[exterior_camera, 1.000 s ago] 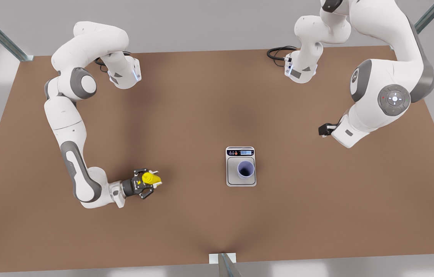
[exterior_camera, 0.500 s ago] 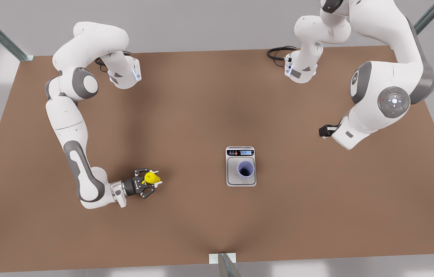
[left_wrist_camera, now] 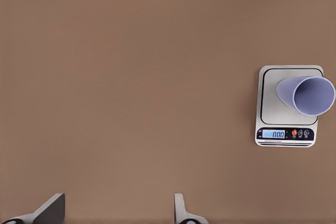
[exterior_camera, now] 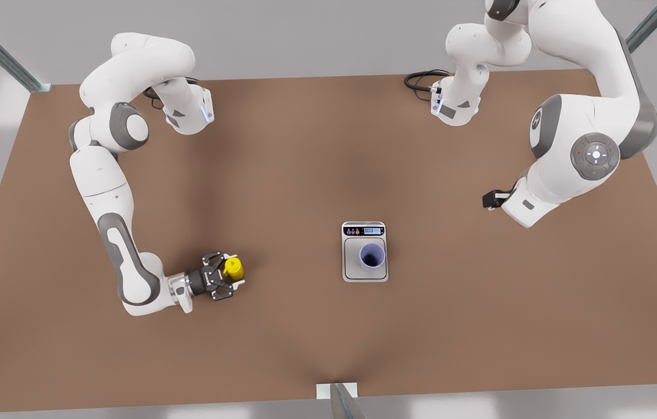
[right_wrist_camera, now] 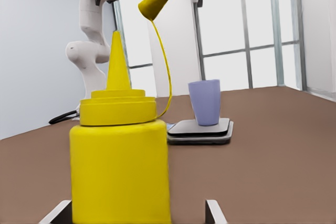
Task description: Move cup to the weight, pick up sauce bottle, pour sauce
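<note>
The yellow sauce bottle (exterior_camera: 234,267) stands upright on the table at the front view's left, its cap hanging off on a thin strap (right_wrist_camera: 155,2). My right gripper (exterior_camera: 233,271) is level with the table and open, one finger on each side of the bottle (right_wrist_camera: 121,171) with gaps showing. The lavender-blue cup (exterior_camera: 372,256) stands on the plate of the silver scale (exterior_camera: 351,273), off-centre toward one corner (left_wrist_camera: 307,94). My left gripper (left_wrist_camera: 116,216) hangs open high above the bare table, well away from the scale (left_wrist_camera: 270,103), on the waiting arm (exterior_camera: 537,186) at the front view's right.
The two arm bases (exterior_camera: 185,110) (exterior_camera: 456,105) and a black cable (exterior_camera: 418,81) sit along the far table edge. Bare brown tabletop (exterior_camera: 293,174) lies between the bottle and the scale. A metal post (exterior_camera: 340,398) stands at the near edge.
The right gripper's fingers stand wider apart around the bottle than a second ago. The bottle looks more upright and sits slightly farther right. The left arm shifted very little.
</note>
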{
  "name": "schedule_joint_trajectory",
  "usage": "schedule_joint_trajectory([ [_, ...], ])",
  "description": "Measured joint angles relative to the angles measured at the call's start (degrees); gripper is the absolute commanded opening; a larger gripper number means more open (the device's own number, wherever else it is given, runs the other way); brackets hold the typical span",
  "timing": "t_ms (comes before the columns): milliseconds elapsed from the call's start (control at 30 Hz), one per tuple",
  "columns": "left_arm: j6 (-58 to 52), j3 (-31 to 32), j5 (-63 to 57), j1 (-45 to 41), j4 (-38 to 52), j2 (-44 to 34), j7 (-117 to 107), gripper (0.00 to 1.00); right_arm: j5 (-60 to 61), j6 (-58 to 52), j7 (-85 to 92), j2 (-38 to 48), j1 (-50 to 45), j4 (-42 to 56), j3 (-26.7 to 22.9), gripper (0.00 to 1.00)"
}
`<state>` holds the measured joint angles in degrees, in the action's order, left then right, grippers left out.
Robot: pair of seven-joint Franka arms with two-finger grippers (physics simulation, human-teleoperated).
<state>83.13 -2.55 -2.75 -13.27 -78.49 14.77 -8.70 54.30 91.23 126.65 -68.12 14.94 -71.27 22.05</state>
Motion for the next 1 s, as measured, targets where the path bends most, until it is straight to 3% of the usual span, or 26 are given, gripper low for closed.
schedule_joint_trajectory([
  [400,-0.1,0.0,0.0,-0.1,0.0,0.0,0.0,1.0,-2.7,-2.8,0.1,0.2,2.5,-1.2,-0.8,1.0],
  [567,-0.1,0.0,-0.1,-0.1,0.0,-0.1,0.0,1.0,-16.3,-11.6,-0.2,2.3,15.6,-0.1,-0.7,1.0],
  [667,-0.1,0.0,-0.1,-0.1,0.0,0.0,0.0,1.0,-23.3,-19.6,-24.7,10.0,17.7,12.3,-0.3,1.0],
  [700,-0.1,0.0,-0.1,-0.1,0.0,-0.1,0.0,1.0,-26.5,-19.7,-36.3,17.7,13.5,13.6,-0.3,1.0],
  [800,-0.2,0.1,-0.1,-0.1,0.0,-0.2,0.0,1.0,-38.2,-17.6,-62.2,29.8,-2.9,19.0,-2.1,1.0],
  [867,-0.2,0.1,-0.1,-0.1,0.0,-0.2,0.0,1.0,-44.4,-13.3,-81.3,35.9,-17.1,16.5,-18.5,1.0],
  [900,-0.1,0.1,-0.1,-0.1,0.0,-0.2,0.0,1.0,-49.6,-11.0,-98.8,40.2,-19.1,10.9,-22.0,1.0],
  [933,-0.1,0.1,-0.1,-0.1,0.0,-0.2,0.0,1.0,-52.5,-8.3,-114.9,46.9,-18.8,2.2,-22.0,1.0],
  [1000,-0.1,0.1,-0.1,-0.1,0.0,-0.2,0.0,1.0,-55.2,-10.8,-130.8,52.4,-10.6,-2.3,-14.9,1.0],
])
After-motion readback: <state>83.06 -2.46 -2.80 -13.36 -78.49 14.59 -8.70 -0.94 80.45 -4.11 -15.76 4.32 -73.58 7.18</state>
